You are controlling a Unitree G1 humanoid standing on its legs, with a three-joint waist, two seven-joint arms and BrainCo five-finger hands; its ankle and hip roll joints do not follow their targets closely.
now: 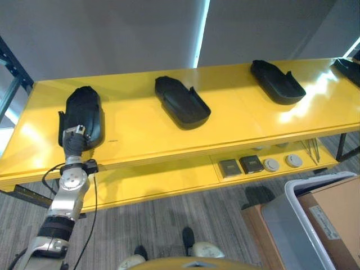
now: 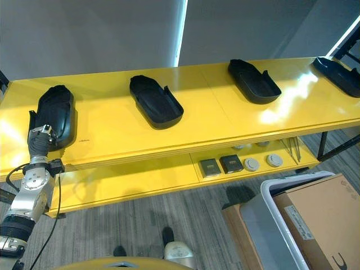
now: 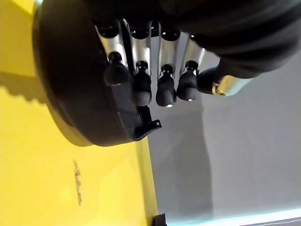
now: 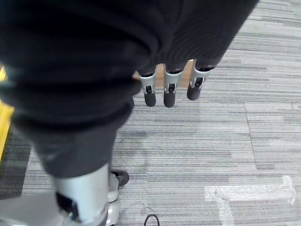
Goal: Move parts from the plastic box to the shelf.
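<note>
We see a black part [image 1: 83,115] on the yellow shelf [image 1: 140,135], the left hand [image 3: 155,80] resting on it with fingers [image 3: 141,87] curled over its rim, thumb just beside them. Further along the shelf, away from that hand, three more parts [image 1: 181,101] lie well apart. Below, the lower shelf [image 1: 169,177] carries small square and round pieces [image 1: 251,164]. The grey box [image 1: 306,225] holds a cardboard carton [image 1: 337,216]. Our right hand [image 4: 170,89] hangs over carpet [image 4: 211,141], fingers straight, holding nothing.
</note>
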